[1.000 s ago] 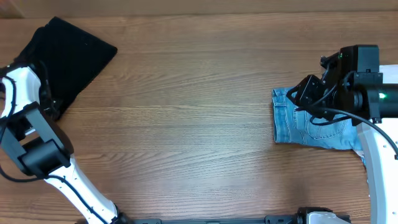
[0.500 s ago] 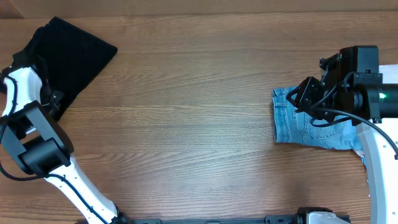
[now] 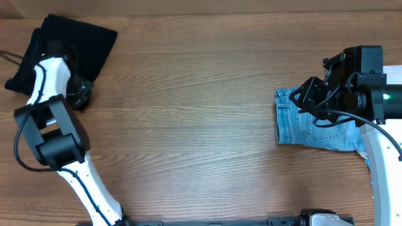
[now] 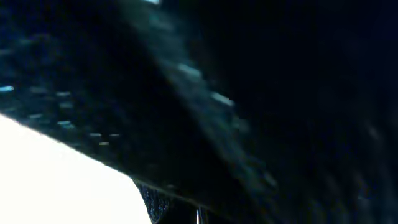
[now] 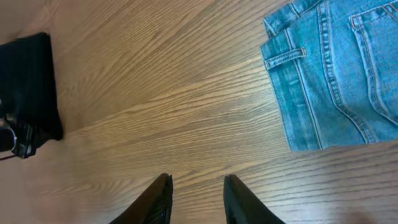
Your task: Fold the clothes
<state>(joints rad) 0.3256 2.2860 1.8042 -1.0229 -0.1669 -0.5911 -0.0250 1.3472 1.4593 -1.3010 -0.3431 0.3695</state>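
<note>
The clothes are two pieces. A black fuzzy garment (image 3: pixel 85 41) lies bunched at the table's far left corner and also shows small in the right wrist view (image 5: pixel 28 81). My left gripper (image 3: pixel 78 93) sits at its near edge. The left wrist view is filled with dark fabric (image 4: pixel 261 93) pressed close, so the jaws are hidden; the gripper is shut on this garment. Folded light-blue denim (image 3: pixel 314 125) with pockets lies at the right (image 5: pixel 336 68). My right gripper (image 5: pixel 196 199) hovers over bare wood just left of the denim, open and empty.
The wooden table (image 3: pixel 188 113) stretches between the two garments. A white patch (image 3: pixel 394 70) shows at the right edge behind the right arm. The left arm's white links (image 3: pixel 47 81) lie across the black garment's left part.
The left arm has swung up and to the right over the black garment, whose lower part is now drawn up and bunched. The right arm and the denim have not moved.
</note>
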